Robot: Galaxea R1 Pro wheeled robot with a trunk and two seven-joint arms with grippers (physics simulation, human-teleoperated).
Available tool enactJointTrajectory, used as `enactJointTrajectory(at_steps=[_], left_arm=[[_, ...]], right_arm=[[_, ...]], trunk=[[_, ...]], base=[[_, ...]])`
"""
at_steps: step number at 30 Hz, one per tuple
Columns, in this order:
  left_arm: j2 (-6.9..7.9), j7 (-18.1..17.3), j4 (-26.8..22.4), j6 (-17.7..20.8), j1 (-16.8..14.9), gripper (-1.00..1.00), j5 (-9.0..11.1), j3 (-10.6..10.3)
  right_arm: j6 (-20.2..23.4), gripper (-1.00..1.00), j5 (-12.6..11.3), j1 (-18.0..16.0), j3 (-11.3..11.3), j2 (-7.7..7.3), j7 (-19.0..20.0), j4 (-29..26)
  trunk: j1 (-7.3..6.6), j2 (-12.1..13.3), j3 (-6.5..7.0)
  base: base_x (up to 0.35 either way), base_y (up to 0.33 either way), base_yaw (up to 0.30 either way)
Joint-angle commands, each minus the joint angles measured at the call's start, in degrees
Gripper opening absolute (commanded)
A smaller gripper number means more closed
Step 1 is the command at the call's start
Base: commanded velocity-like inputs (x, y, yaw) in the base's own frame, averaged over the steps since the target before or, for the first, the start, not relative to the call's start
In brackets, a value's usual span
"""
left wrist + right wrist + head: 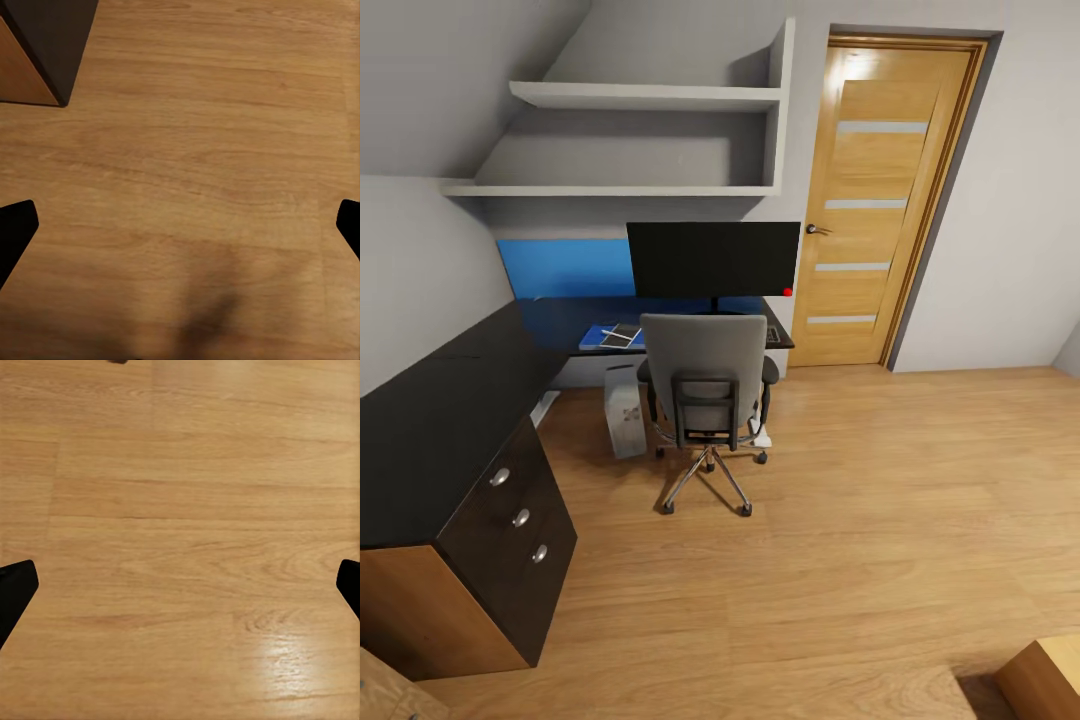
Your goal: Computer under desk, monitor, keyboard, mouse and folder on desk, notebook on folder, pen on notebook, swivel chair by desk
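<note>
Black L-shaped bench along the left wall, three-knob drawer unit shut. Farther along: blue folder on the benchtop, notebook and pen stacked on it. Silver computer underneath, monitor above, grey swivel chair pushed close. Oak door at right. Wide bare wooden floor for moving. Left hand spread open over floor; right hand likewise.
</note>
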Motion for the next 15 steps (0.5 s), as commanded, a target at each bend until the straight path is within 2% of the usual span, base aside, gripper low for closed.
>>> enactJointTrajectory(at_steps=[1, 15], left_arm=[[-0.03, 0.5, 0.0, -0.1, 0.0, 1.0, 0.1, -0.5], [-0.1, 0.5, 0.0, -0.1, 0.0, 1.0, 0.1, -0.5]], right_arm=[[-0.2, 1.0, -0.3, 0.0, 0.5, 0.03, -0.2, 0.1], [-0.2, 1.0, -0.3, 0.0, 0.5, 0.03, -0.2, 0.1]], trunk=[[0.0, 0.0, -0.05], [0.0, 0.0, -0.05]], base=[[0.0, 0.0, 0.0], [0.0, 0.0, 0.0]])
